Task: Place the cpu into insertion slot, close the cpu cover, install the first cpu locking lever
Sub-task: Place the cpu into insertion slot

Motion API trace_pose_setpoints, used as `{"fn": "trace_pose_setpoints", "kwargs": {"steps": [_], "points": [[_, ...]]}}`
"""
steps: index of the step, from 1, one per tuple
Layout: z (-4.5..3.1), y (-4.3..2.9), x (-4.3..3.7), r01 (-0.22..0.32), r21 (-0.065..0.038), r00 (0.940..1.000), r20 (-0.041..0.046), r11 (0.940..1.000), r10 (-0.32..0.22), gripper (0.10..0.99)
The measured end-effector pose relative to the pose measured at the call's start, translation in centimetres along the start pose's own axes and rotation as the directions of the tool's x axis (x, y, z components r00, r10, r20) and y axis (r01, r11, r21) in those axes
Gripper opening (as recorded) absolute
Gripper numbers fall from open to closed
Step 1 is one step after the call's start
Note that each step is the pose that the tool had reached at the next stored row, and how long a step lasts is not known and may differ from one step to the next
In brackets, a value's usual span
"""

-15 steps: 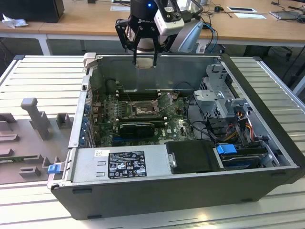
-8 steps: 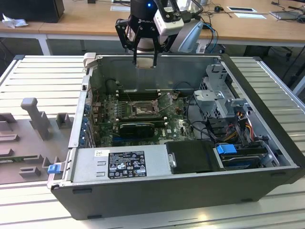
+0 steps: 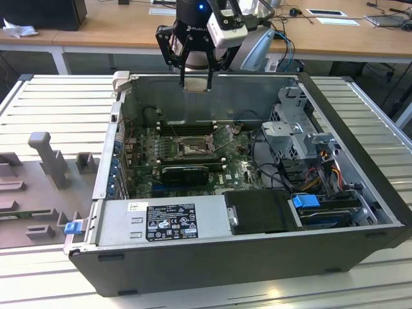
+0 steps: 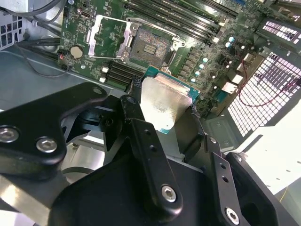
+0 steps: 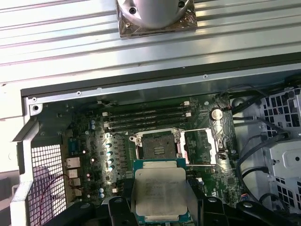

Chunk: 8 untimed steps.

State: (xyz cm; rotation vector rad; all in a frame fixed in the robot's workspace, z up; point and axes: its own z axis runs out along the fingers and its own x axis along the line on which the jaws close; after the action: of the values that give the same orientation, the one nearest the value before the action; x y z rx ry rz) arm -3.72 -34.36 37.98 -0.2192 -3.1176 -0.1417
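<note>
Ribbed silver-grey metal counter [image 3: 64,96], in the exterior view. Bearing at its middle an open dark-grey metal computer case [image 3: 257,257]; toward the exterior view's left, a flat grey moulded fixture [image 3: 48,161] with upright blocks.

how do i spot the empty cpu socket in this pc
Look in the open case at the green board on its floor. Near the board's middle, just beside the long black memory slots, is the socket. Unlike them it is square, with a dark centre, a silvery frame and its cover swung open beside it.
</note>
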Motion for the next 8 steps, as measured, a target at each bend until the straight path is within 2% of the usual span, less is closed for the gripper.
{"fn": "trace_pose_setpoints", "kwargs": {"steps": [8], "points": [[0.00,0.00,0.00,-0.012,0.000,0.9999,0.0011,0.9999,0.012,0.525]]}}
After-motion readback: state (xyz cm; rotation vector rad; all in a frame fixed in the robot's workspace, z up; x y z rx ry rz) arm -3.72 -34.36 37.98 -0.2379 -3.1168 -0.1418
